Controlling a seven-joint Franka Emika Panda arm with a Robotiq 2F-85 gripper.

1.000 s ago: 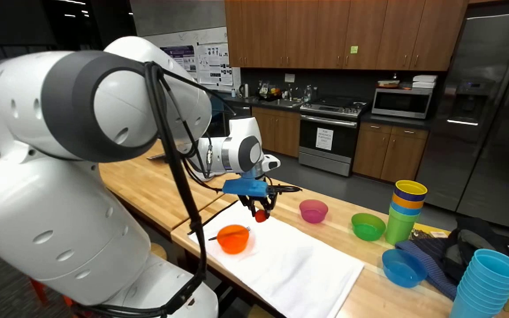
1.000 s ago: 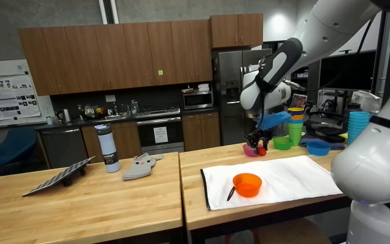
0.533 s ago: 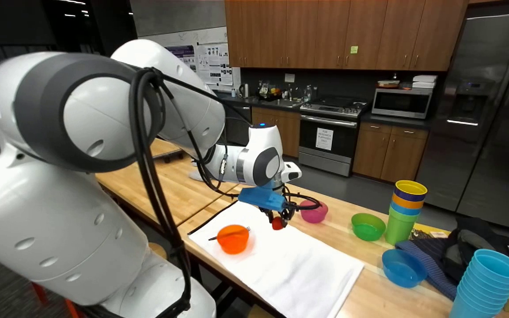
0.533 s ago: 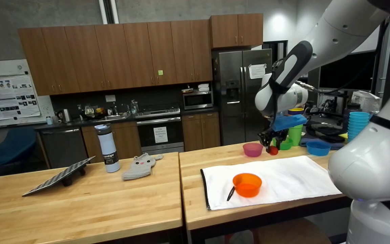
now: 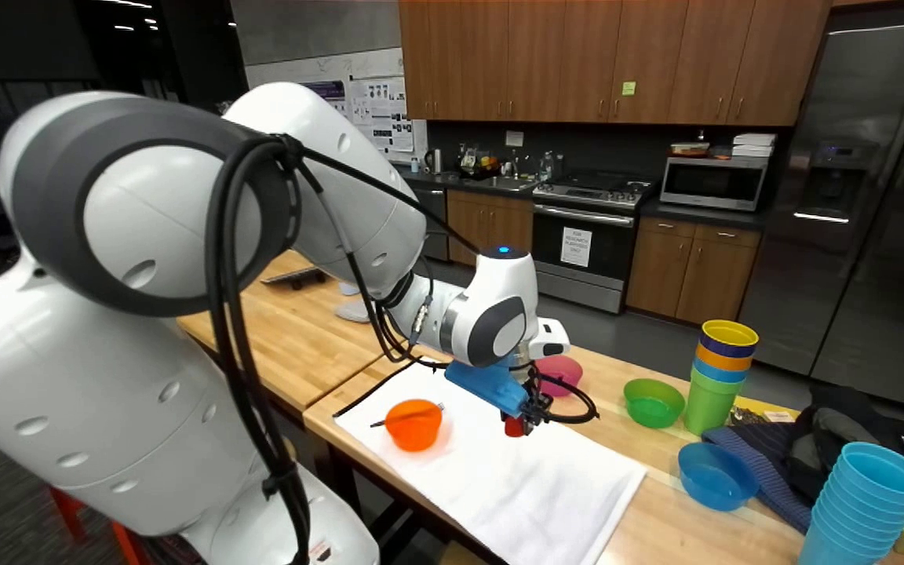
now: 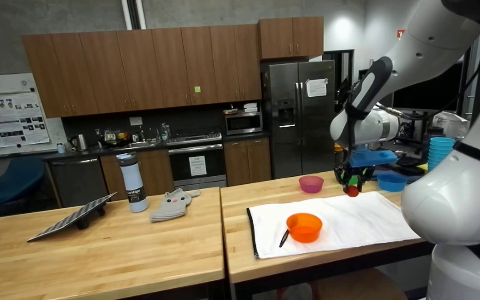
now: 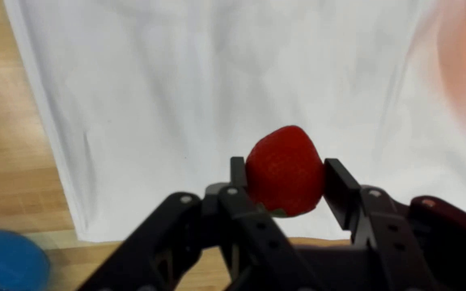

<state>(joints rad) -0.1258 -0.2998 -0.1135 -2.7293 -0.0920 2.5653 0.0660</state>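
Arm (image 5: 67, 377): bent over pretty hard, elbow (image 5: 173, 227) sitting way higher than the base (image 6: 450, 273)
Forearm (image 6: 423, 46): slopes down as it heads away from the base
Wrist (image 5: 499, 329): well out from the base, little blue light (image 5: 504, 249) on top
Cables (image 5: 224, 259): black ones, sagging off the forearm down toward the base, kinda messy
Jaws: pointing down, well clear of the base, part-closed and definitely gripping
Fingers (image 7: 338, 182): black, spread a bit, pressing in from both sides

A lab kitchen: fridge (image 6: 300, 121), microwave (image 5: 714, 182), posters (image 5: 383, 114), stove (image 5: 613, 255) with a "for research purposes only" sign (image 5: 576, 246)
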